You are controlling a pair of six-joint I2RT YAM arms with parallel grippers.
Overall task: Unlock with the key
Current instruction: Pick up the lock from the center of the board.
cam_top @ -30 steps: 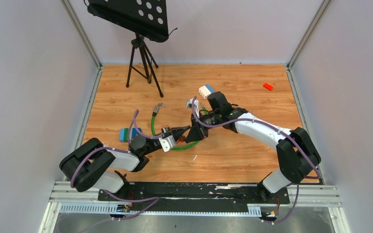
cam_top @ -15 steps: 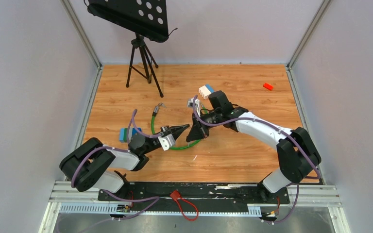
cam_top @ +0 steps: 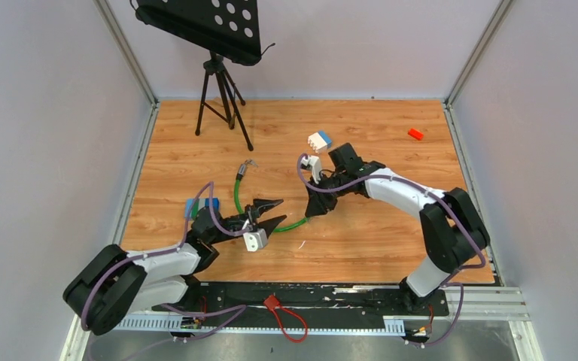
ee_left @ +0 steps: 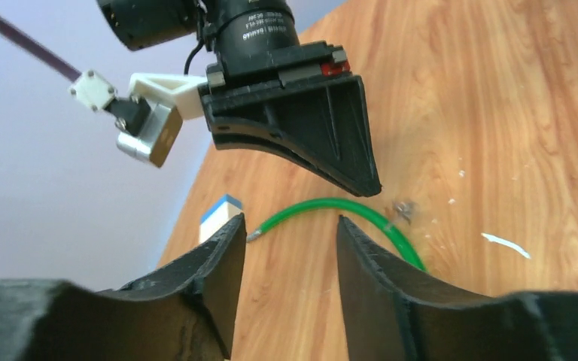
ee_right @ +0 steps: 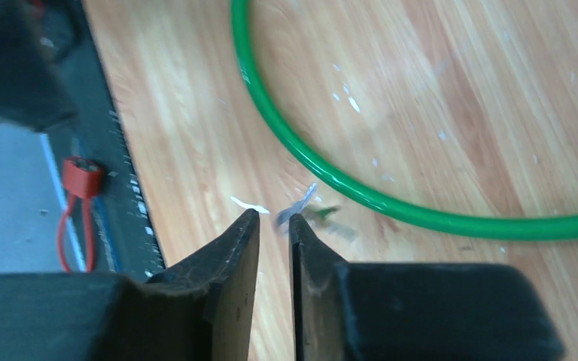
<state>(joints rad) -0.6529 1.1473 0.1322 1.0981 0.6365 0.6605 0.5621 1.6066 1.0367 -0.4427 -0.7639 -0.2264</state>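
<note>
On the wooden surface (cam_top: pixel 376 248), a green cable (cam_top: pixel 236 192) lying in an open arc: metal end at the far tip, long run heading toward the arms, then bending right to finish just beside the right hand (cam_top: pixel 313 212). Just past that hand's fingertips, in the right wrist view, a small silvery key (ee_right: pixel 302 201), blurred. Long axis slanted, one end low and left by the fingertip, the other pointing up and right toward the cable. Cannot tell whether touching wood or finger.

Right hand tipped down over the wood, fingers (ee_right: pixel 226 256) a narrow slit apart, nothing seen between them. Left hand (cam_top: pixel 282 210) higher, just inside the arc, pointing right at the other hand, jaws well apart, holding nothing.

Farther off: white-and-blue block (cam_top: pixel 318 140), red block (cam_top: pixel 415 134), blue block (cam_top: pixel 199 207) beside the left arm, music stand (cam_top: pixel 222 90) at the far left, red tag (cam_top: pixel 273 303) with a cord loop on the base rail.
</note>
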